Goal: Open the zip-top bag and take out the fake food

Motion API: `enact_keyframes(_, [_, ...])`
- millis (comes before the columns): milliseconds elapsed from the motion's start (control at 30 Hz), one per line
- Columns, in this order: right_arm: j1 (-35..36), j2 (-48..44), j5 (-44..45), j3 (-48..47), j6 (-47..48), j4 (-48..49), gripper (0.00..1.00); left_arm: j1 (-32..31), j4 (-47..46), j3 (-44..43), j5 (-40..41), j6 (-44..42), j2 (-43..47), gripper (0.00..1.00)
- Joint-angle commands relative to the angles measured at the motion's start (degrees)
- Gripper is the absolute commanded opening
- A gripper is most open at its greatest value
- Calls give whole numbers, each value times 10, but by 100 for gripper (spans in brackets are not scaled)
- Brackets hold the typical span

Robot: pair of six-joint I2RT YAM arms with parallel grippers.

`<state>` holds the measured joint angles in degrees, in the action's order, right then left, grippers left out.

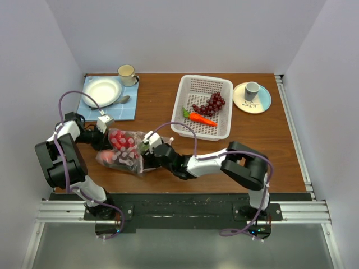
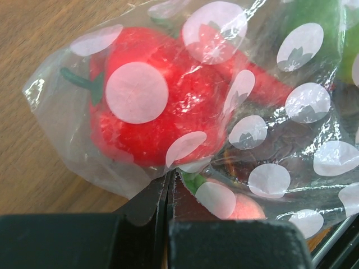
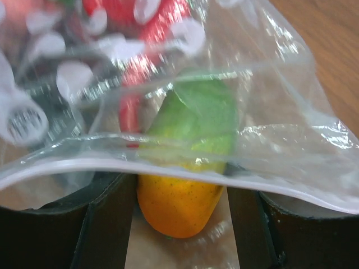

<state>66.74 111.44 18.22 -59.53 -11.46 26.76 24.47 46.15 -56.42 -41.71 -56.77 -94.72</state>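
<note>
Bag (image 1: pixel 120 150) is lying on the table (image 1: pixel 280 157) near the front edge, left of centre, between the two arms. Left claw (image 2: pixel 169 182) is pressed together on a fold of the bag's dotted film, at the end nearest the left arm. A red fruit (image 2: pixel 140 112) sits right behind that pinch, inside the plastic. Right claw (image 3: pixel 179 224) is at the bag's other end with its fingers (image 3: pixel 106 224) spread. The mango (image 3: pixel 179 207) fills the gap between them and looks touched on both sides, so I read it as gripped. The view is blurry, so firmness is unclear. The zip strip (image 3: pixel 291 190) runs across in front of both fingers. The mango's orange tip pokes out below the strip and its green half is behind the film. More red pieces are deeper inside the bag, too blurred to name. Grapes (image 1: pixel 212 103) and carrot (image 1: pixel 203 119) are in the white basket (image 1: pixel 193 84), at the back, right of centre, well apart from the bag. Cup (image 1: pixel 252 89) is on a saucer (image 1: pixel 262 104) at back right. Plate (image 1: pixel 101 91) on a blue cloth (image 1: pixel 126 112) and a mug (image 1: pixel 127 74) are at back left.
</note>
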Motion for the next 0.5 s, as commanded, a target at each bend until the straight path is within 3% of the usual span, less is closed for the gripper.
enact_keyframes(0, [3,-109,-42,40,15,-93,12,4,4,0,-9,-16,5,0])
enact_keyframes(200, [3,-253,-55,92,25,-217,12,3,3,-2,-17,-12,3,0])
enact_keyframes(367, [-5,-381,55,138,36,-277,12,3,3,-2,-16,-14,6,0])
enact_keyframes(467, [-45,-424,99,155,42,-280,13,4,4,-1,-17,-15,8,0])
